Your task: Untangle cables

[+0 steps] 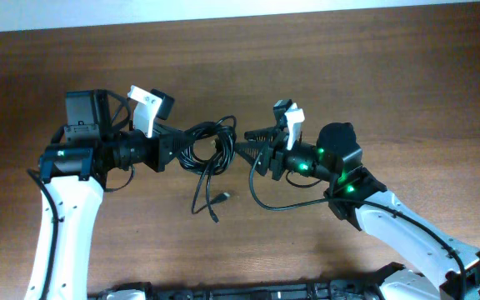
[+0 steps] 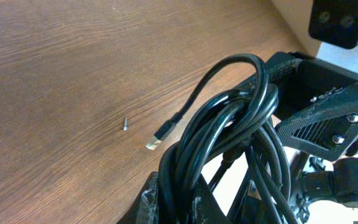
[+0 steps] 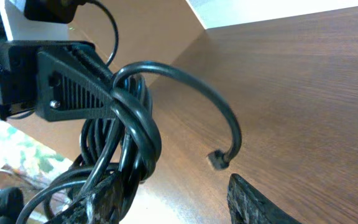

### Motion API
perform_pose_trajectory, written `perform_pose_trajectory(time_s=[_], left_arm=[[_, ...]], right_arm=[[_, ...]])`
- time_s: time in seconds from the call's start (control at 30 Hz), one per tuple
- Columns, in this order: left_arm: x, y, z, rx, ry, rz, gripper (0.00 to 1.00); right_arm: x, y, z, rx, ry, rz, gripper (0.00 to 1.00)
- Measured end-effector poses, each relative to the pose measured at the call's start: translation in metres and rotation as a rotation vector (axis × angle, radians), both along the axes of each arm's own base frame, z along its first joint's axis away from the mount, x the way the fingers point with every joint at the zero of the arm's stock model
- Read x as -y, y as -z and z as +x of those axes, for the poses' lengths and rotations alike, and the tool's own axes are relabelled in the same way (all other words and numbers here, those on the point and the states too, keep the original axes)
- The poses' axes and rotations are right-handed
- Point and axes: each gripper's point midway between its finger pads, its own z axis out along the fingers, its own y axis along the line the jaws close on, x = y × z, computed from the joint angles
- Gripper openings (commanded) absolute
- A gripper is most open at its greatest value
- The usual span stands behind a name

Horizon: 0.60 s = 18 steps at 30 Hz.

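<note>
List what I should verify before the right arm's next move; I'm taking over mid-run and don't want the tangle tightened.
1. Left gripper clamped on the cable bundle: ok.
2. Right gripper open, fingers apart in its wrist view: ok.
3. Bundle sits between the right gripper's fingers: cannot tell; it lies against one finger.
4. Loops separated: not ok; they wrap over each other in the left wrist view.
5. Plug end free of both grippers: ok; it hangs loose below the bundle.
</note>
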Motion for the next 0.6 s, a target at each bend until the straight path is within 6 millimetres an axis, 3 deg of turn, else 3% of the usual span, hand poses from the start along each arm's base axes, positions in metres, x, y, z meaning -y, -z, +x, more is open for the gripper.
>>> perform_pose_trajectory(time_s=[0.43,0.6], left_arm=[[0.027,-0.001,-0.012,0.006,0.094,-0.002,0.00],[0.028,-0.003,-0.013,0.015,0.108,-0.020,0.00]], right_arm=[[0.014,0.003,0.023,0.013,0.156,-0.031,0.52],[0.008,-0.002,0.025,0.053,0.183,-0.023,0.52]])
